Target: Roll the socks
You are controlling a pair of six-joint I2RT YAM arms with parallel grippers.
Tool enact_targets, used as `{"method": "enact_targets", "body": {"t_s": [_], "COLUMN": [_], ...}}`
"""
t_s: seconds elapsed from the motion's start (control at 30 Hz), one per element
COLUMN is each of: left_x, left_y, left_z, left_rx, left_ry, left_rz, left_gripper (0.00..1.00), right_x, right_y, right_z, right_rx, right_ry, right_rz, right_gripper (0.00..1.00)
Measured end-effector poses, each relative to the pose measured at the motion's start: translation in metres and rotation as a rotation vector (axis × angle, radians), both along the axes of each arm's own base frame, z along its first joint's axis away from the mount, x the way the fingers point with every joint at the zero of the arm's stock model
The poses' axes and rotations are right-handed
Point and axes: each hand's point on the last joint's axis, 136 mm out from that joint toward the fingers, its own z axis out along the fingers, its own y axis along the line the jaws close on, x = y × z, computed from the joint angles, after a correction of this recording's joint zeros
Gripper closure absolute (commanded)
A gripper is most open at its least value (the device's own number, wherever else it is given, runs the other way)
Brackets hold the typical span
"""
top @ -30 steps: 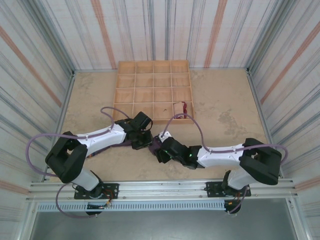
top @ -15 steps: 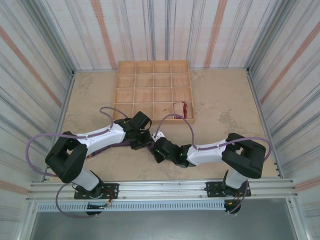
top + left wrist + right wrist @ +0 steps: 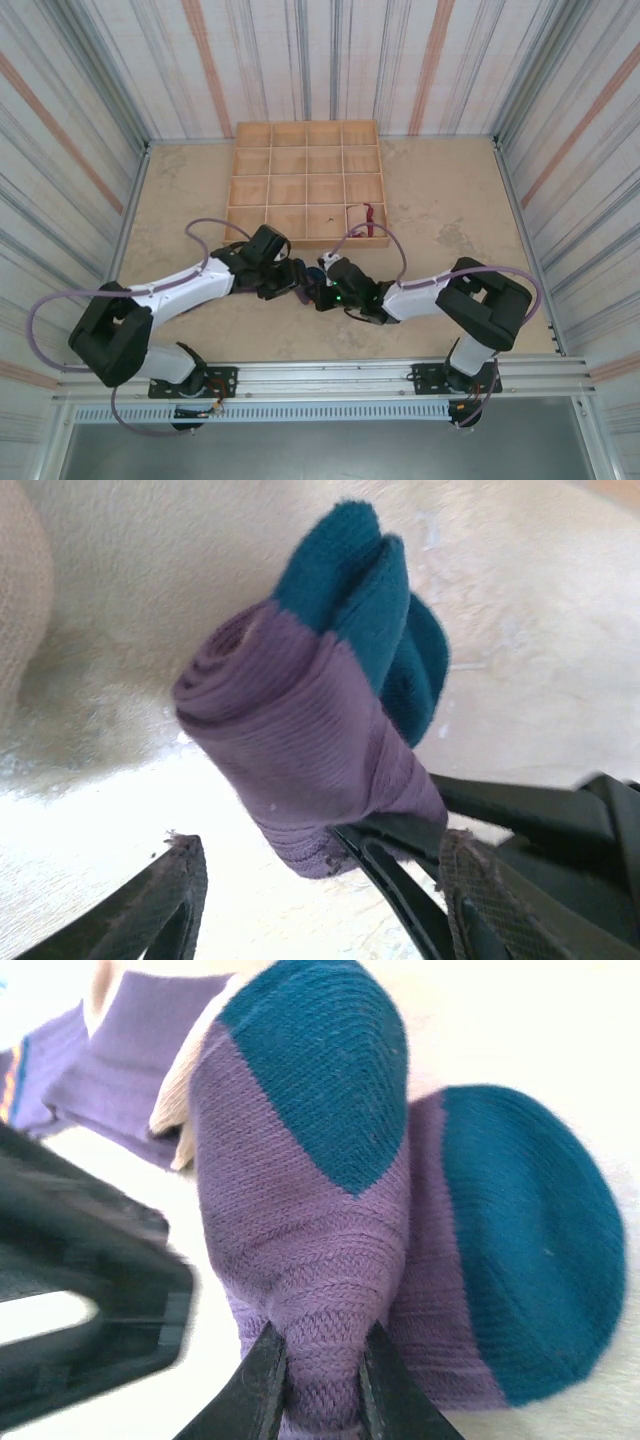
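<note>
Right tool (image 3: 322, 1385) pinches the teal-toed sock roll (image 3: 300, 1230); left wrist view shows left tool (image 3: 325, 880) spread.

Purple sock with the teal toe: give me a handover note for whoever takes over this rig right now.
Left gripper: open, fingers either side of the roll, not gripping.
Right gripper: shut on the purple knitted sock with the teal toe.
Sock: between the two grippers, in front of the wooden grid tray.
Done: sock rolled, teal toe sticking out.
To do: secure the roll; the cream fabric piece beside it, state unclear.
</note>
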Motion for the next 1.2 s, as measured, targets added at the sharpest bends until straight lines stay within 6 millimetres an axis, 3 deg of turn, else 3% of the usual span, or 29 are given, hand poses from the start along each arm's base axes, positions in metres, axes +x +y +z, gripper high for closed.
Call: {"method": "enact_targets", "body": {"t_s": [0.27,0.47,0.7,0.8,0.93,1.03,1.2], "left_x": [0.008,0.016,0.018,0.02,0.026,0.032,0.039], "left_y": [-0.01,-0.016,-0.022,-0.027,-0.036,-0.041,-0.048], "left_z": [0.006,-0.011,-0.031,-0.035,-0.036,-0.036,-0.034], "left_rx": [-0.072,-0.064,-0.021,-0.014,-0.014,-0.009,0.018], "left_ry": [-0.068,-0.064,-0.044,-0.053,-0.07,-0.073,-0.064], "left_rz": [-0.014,-0.017,-0.036,-0.043,-0.041,-0.036,-0.058], "left_gripper": [0.37,0.4,0.46,0.52,0.72,0.87,0.93], "right_x": [0.01,0.011,0.009,0.009,0.01,0.013,0.017], "right_y": [-0.021,-0.026,-0.03,-0.033,-0.035,-0.036,-0.042], "right_z": [-0.005,-0.011,-0.013,-0.013,-0.012,-0.009,-0.009], "right_rx": [0.232,0.384,0.477,0.495,0.526,0.56,0.569], "right_ry": [0.285,0.476,0.58,0.61,0.638,0.647,0.644], "right_rz": [-0.061,-0.078,-0.116,-0.144,-0.17,-0.185,-0.23], "right_gripper": [0.99,1.0,0.99,0.99,0.96,0.88,0.69]}}
